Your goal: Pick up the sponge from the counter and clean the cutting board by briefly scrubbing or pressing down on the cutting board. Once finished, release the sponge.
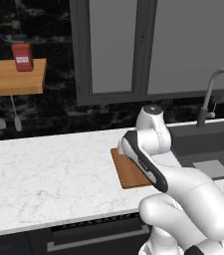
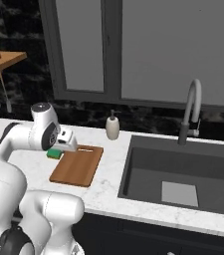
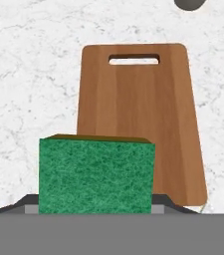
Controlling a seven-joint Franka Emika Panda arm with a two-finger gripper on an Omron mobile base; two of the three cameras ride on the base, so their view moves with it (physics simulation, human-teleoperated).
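The sponge is held up off the counter, near the cutting board corner. The gripper hangs directly above it, its fingers closed on the sponge.

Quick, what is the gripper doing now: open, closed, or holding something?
Gripper: holding the sponge near the cutting board, its fingers closed on it.
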